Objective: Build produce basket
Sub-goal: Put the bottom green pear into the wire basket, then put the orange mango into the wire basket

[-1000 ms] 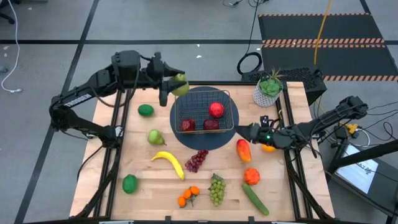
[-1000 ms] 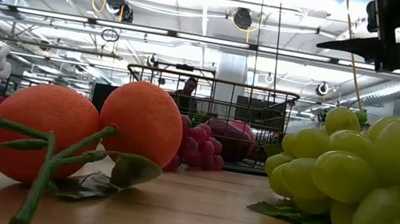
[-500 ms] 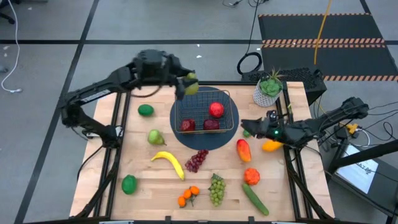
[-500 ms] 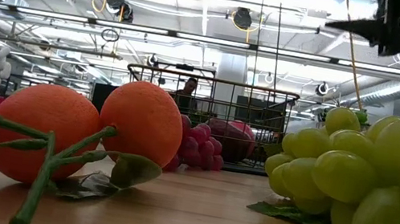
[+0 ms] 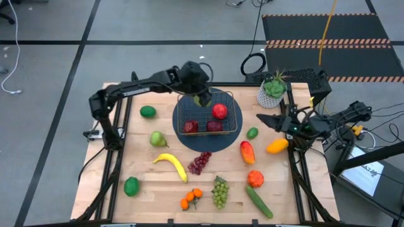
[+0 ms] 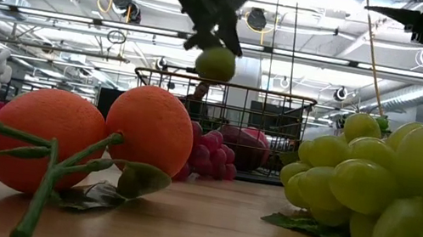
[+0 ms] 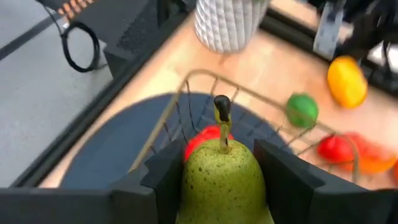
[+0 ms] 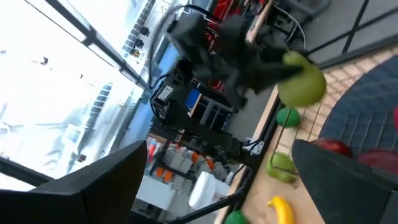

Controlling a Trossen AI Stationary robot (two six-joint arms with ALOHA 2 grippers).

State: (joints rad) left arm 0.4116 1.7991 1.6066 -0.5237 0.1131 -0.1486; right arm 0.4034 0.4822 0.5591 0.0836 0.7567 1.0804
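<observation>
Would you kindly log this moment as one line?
left tool: holding pear over basket | right tool: open, idle | basket: three red fruits

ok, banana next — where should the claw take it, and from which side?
Take the banana at mid-body, coming straight down from above, fingers across its narrow width. It lies flat on the table, curved, running diagonally, so the claw should probably be turned to match that slant. Purple grapes sit close to its far end, so stay toward the middle. The left claw holds a pear now.

A robotics lab or workshop: a wooden table stands on grey floor marked with black tape lines, loose cables nearby, and exposed ceiling ducts in the open hall beyond.
</observation>
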